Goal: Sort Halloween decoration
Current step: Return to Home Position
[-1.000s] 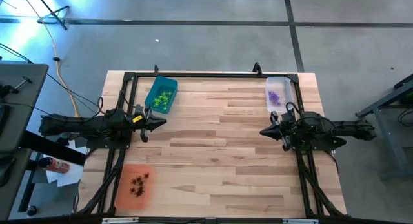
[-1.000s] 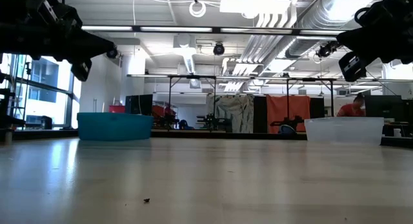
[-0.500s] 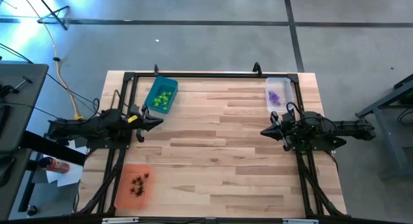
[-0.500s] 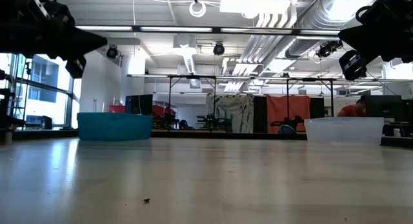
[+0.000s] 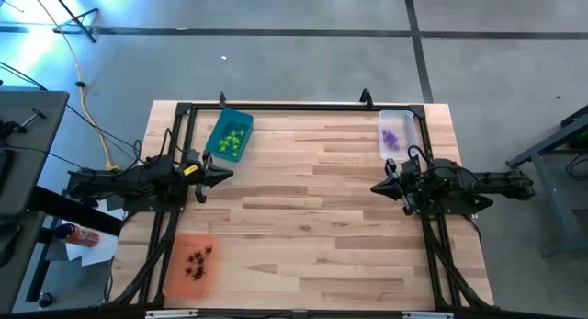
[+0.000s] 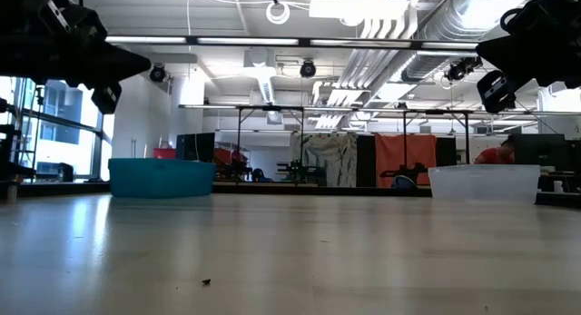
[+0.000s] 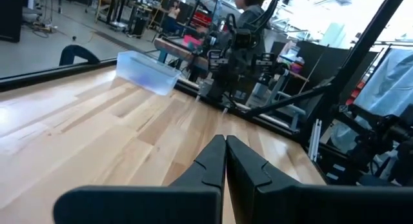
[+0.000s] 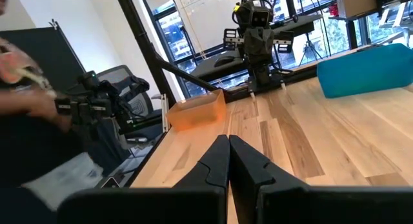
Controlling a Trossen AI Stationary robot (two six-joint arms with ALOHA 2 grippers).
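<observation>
Both arms are raised at the sides of the tabletop, and neither holds anything.
I see my left fingers pressed closed and empty, near the teal tray that holds the green trinkets. My right fingers are closed and empty too, near the clear tray with the purple trinkets. The dark trinkets lie in the orange tray on the left arm's side.

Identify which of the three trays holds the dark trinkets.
The orange tray, alone at the table edge opposite the other two. It holds the dark trinkets; the teal tray holds lime green ones, the clear tray purple ones.
</observation>
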